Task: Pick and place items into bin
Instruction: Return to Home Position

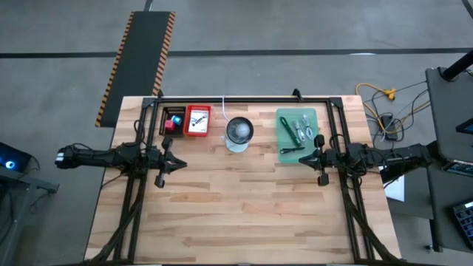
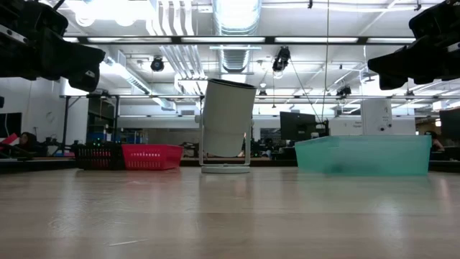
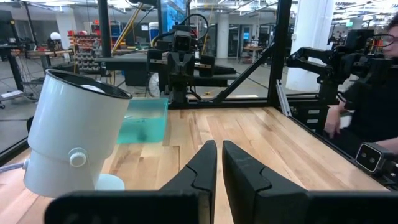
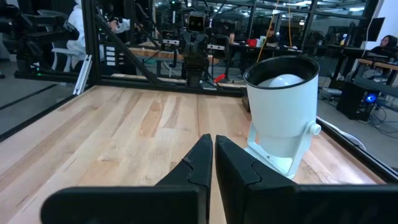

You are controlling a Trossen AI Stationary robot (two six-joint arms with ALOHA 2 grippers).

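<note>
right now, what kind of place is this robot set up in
Probably a robotics lab in an industrial hall: bare ceiling ducts overhead, monitors on benches behind, and the left arm and right arm parked over a framed wooden table.

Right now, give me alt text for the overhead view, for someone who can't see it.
Both arms hover over a wooden table, left gripper and right gripper pointing inward, holding nothing. Along the far edge sit a black bin, a red bin, a white round device and a green tray of small items.
</note>
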